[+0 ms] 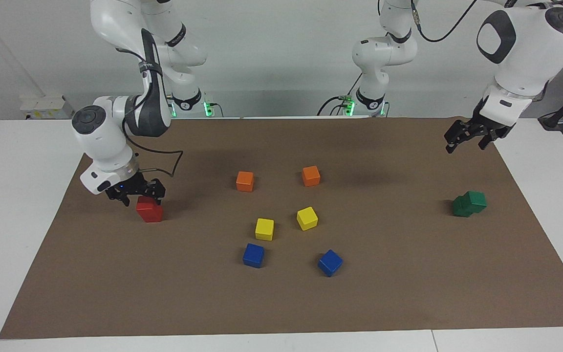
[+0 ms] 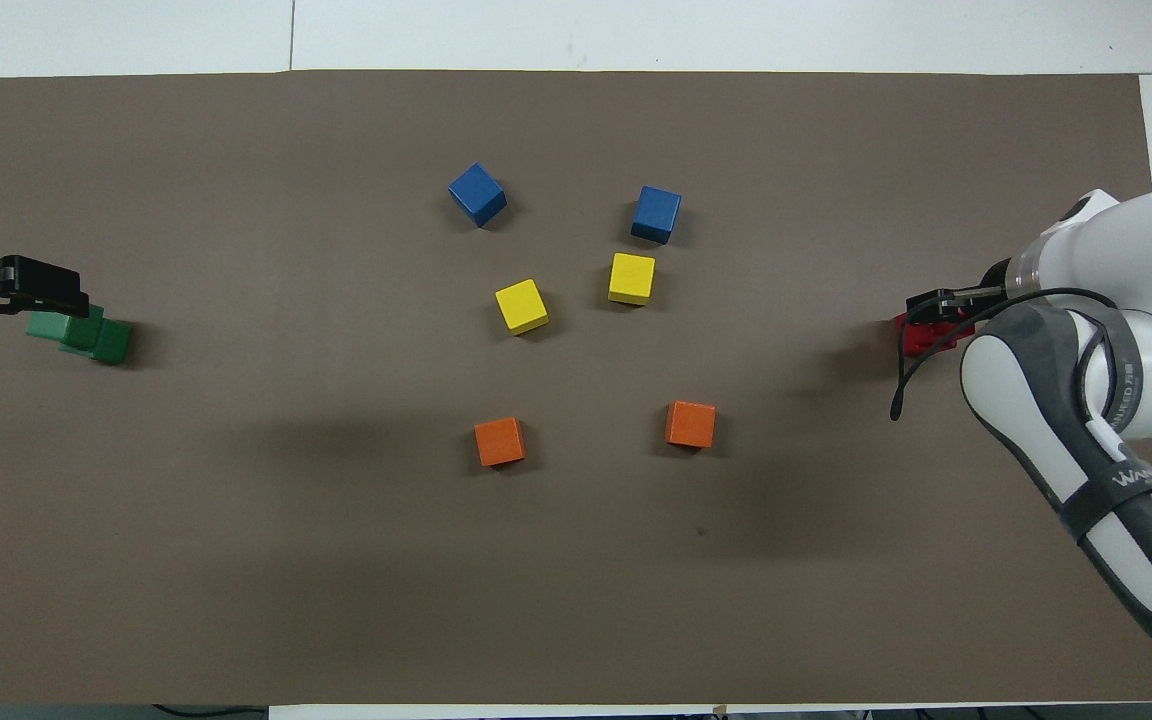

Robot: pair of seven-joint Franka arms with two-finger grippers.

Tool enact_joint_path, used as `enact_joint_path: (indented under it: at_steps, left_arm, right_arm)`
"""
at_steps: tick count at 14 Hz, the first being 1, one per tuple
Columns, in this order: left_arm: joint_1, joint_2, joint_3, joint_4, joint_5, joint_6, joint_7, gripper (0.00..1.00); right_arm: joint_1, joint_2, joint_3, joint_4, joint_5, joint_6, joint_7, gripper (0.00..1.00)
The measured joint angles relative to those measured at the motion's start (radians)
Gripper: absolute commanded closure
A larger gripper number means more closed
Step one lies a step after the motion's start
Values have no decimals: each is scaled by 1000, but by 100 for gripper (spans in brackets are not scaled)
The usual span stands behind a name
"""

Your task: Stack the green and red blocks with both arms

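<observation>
Right gripper [image 1: 135,194] wide open just above stacked red blocks [image 1: 149,210]; left gripper [image 1: 472,138] open, raised near stacked green blocks [image 1: 469,203]
</observation>
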Motion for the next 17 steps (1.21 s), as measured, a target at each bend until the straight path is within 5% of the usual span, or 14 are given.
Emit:
enact_joint_path:
  at_steps: [3,11,17]
  left_arm:
    - [0,-2,2,9,0,-7,0,0]
    - [0,-3,5,10,-3,-8,0,0]
    - [0,-3,7,10,-12,-8,0,0]
  right_arm:
    - [22,-38,7,54,2,-86,41,0]
    - [59,-305,15,116,4,-418,65,0]
    - [50,-267,12,262,4,-546,65,0]
